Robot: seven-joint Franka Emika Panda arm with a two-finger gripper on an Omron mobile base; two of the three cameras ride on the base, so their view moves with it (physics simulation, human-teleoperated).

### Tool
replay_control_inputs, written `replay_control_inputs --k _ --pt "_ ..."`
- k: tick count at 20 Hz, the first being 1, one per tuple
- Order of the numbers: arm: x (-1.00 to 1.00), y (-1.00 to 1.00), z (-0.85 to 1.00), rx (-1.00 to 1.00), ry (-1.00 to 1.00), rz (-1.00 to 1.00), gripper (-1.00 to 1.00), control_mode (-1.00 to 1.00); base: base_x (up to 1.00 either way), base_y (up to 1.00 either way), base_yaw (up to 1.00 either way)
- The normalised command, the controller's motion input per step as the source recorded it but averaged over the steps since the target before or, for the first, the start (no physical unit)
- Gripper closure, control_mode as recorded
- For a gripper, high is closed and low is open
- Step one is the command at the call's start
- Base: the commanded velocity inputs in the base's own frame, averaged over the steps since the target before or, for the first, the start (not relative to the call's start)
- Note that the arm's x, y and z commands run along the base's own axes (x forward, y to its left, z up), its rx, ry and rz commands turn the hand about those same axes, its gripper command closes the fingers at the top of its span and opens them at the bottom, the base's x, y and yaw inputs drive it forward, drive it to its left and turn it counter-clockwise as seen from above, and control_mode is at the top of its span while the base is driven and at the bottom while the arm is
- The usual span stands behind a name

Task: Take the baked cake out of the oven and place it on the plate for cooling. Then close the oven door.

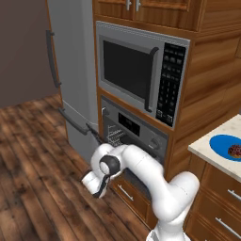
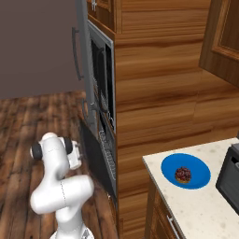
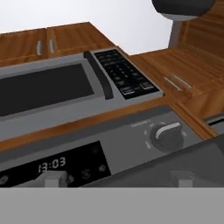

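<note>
The baked cake (image 1: 235, 150) (image 2: 182, 174), a small dark reddish-brown lump, lies on the blue plate (image 1: 221, 142) (image 2: 196, 179) on the counter to the right. The oven (image 1: 136, 129) has a lit display (image 3: 52, 165) and a round knob (image 3: 168, 135). Its wire rack (image 1: 115, 136) shows inside. The oven door (image 2: 93, 154) stands partly open, tilted steeply, with its bar handle (image 1: 77, 123) to the left. My gripper (image 1: 99, 187) (image 3: 117, 179) is low in front of the door, pointing up at the control panel. Its fingertips (image 3: 52, 178) are wide apart with nothing held.
A microwave (image 1: 136, 70) with a keypad (image 3: 122, 74) sits above the oven. A tall grey fridge (image 1: 70, 70) stands left of it. The stone counter (image 2: 186, 210) carries a black appliance (image 2: 231, 172) at its right edge, with drawers below. Wooden floor (image 1: 37, 164) lies open to the left.
</note>
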Motion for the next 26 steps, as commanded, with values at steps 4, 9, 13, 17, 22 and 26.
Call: replay_control_inputs --k 4,9,13,17,22,26 --pt "1.0 -1.0 0.09 -0.03 0.39 -0.02 -1.0 -1.0 0.0 0.0 0.0" --pt "1.0 -0.99 0.01 0.0 0.43 0.0 -1.0 -1.0 0.0 0.0 0.0" --pt "1.0 -0.89 -0.02 0.0 0.45 -0.01 -1.0 -1.0 0.0 0.0 0.0" --pt "0.91 -0.65 -0.17 0.0 0.4 -0.01 -1.0 -1.0 0.0 0.0 0.0" --pt "0.22 -0.06 -0.07 0.03 0.29 -0.03 -1.0 -1.0 0.0 0.0 0.0" --pt "0.36 -0.01 0.0 0.06 0.32 -0.08 -1.0 -1.0 0.0 0.0 0.0"
